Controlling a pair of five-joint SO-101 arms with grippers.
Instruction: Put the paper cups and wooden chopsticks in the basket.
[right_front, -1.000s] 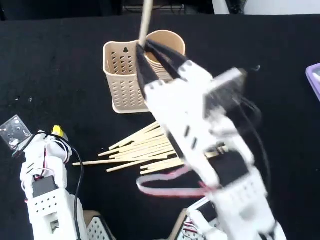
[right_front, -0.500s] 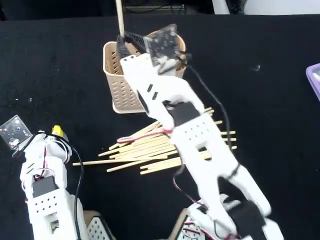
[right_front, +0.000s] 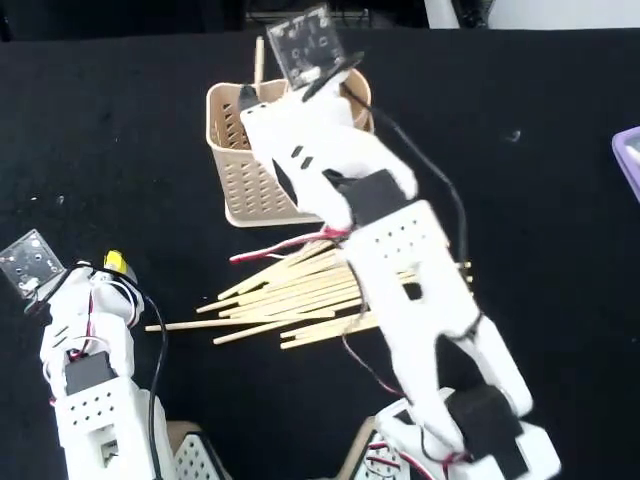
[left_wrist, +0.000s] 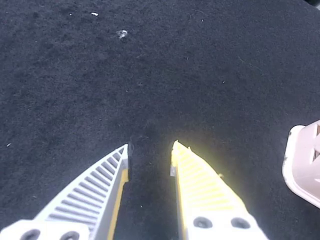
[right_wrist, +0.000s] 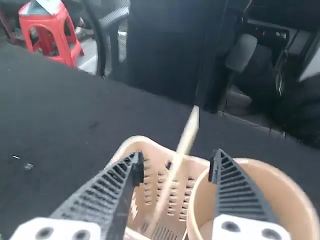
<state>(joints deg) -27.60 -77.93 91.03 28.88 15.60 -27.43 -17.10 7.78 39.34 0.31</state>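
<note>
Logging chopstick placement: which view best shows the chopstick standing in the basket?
The right wrist view: the chopstick leans in the basket, untouched inside the open right pincer. The high view shows its tip above the rim; the left wrist view catches a basket corner.

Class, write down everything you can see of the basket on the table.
The basket is a beige, plastic-looking tub with rounded corners and rows of small holes in its walls. It stands upright on the black table, on the far side. A paper cup sits inside it, and one wooden chopstick stands in it, sticking up above the rim. The right gripper hangs open just above it, straddling the chopstick.
</note>
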